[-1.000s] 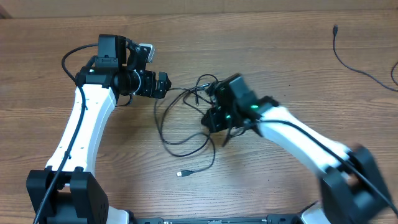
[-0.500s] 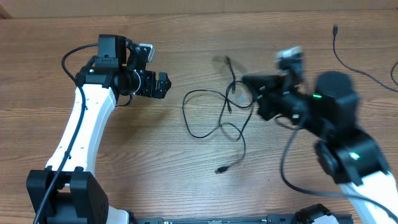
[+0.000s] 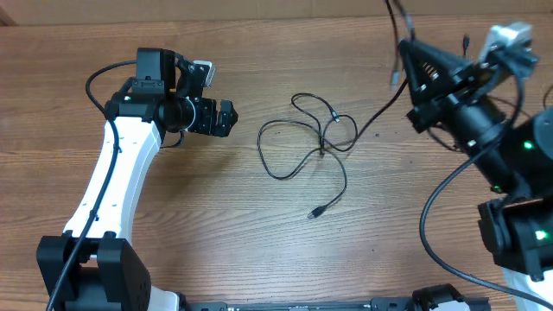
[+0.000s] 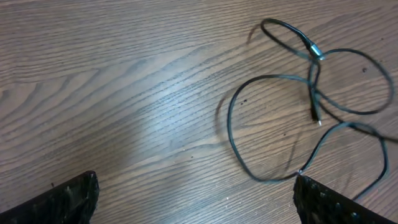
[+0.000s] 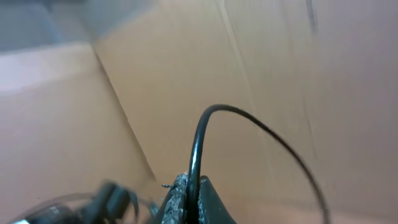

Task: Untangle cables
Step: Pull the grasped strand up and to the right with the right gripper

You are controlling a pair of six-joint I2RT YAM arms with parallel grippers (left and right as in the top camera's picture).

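Observation:
Thin black cables lie in loose crossing loops at the middle of the table, with a metal-tipped plug at the near end. They also show in the left wrist view, with a small plug among the loops. My left gripper is open and empty just left of the loops, its fingers wide apart. My right gripper is raised high at the upper right. It is shut on one black cable, which slants down to the tangle.
Another thin black cable lies on the wooden table at the far right edge, behind the right arm. The left arm's thick black wire loops at the upper left.
My right arm has swung from the table's middle up to the upper right, lifting a cable. The tangle slid to the right and its loops changed shape. The left arm has not moved.

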